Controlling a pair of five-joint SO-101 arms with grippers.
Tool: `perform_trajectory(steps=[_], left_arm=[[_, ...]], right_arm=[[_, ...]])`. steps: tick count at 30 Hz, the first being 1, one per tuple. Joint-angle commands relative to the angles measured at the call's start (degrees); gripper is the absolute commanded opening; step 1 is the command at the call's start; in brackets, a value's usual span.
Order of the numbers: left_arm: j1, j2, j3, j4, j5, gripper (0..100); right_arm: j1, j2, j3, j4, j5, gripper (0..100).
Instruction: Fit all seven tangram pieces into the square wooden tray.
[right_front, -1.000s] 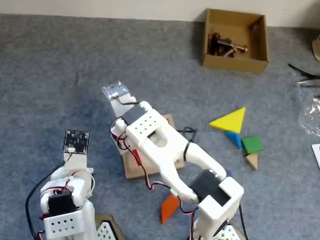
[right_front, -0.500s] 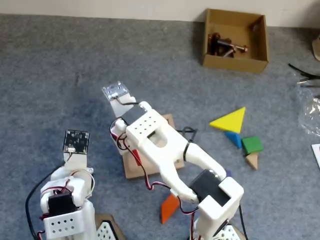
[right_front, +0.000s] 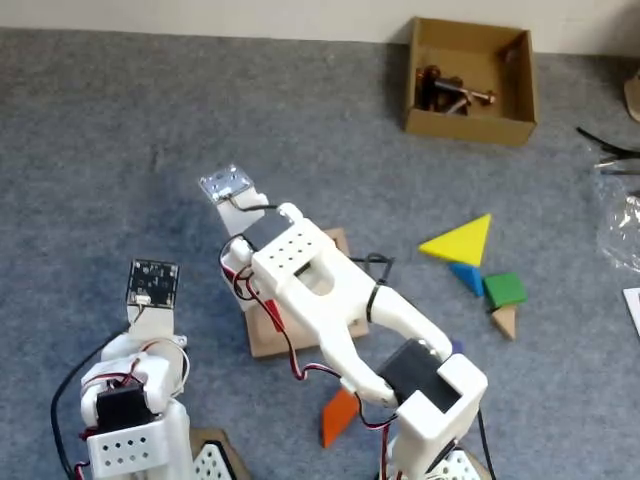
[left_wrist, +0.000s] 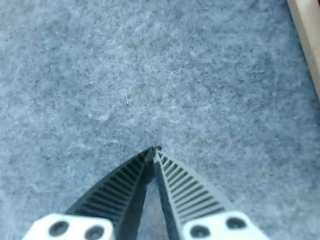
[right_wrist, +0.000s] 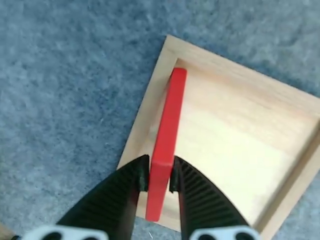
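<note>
Right gripper (right_wrist: 159, 172): jaws clamped on the red piece (right_wrist: 167, 135), one black ribbed finger on each flat face.
Red piece: held on edge over the square wooden tray (right_wrist: 145, 107), running along one inner wall with its far end at a corner of the tray; whether it touches the tray floor cannot be told.
Right arm (right_front: 320, 290): stretched from the near edge of the table across the tray, covering most of it in the high view.
Square wooden tray, high view (right_front: 262, 340): lies on the grey carpet (right_front: 120, 130) near the middle of the table, only its corners clear of the arm.
Left gripper (left_wrist: 154, 150): jaws closed together, tips meeting, nothing between them, above bare carpet.
Left arm (right_front: 135, 400): stands beside the tray, apart from it.
Loose pieces: yellow triangle (right_front: 460, 242), blue piece (right_front: 466, 277), green square (right_front: 505, 290) and tan triangle (right_front: 506, 321) cluster together, well apart from the tray.
Orange piece (right_front: 340, 415): lies on the carpet near the right arm's base.
Cardboard box (right_front: 470, 128): sits at the far edge, holding copper-coloured metal parts.
</note>
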Motion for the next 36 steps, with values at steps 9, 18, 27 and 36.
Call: perform_trajectory(steps=[9, 18, 27, 36], left_arm=[[-0.75, -0.31, 1.1, 0.09, 0.26, 1], [-0.75, -0.31, 1.1, 0.09, 0.26, 1], [-0.75, -0.31, 1.1, 0.09, 0.26, 1], [-0.75, -0.31, 1.1, 0.09, 0.26, 1]], right_arm=[[-0.92, -0.4, 0.66, -2.15, 0.88, 15.2], [-0.66, -0.66, 0.57, -1.8, 1.23, 17.7], [0.92, -0.84, 0.66, -1.71, 1.23, 17.7], [4.79, -0.84, 0.75, -1.71, 1.32, 17.7]])
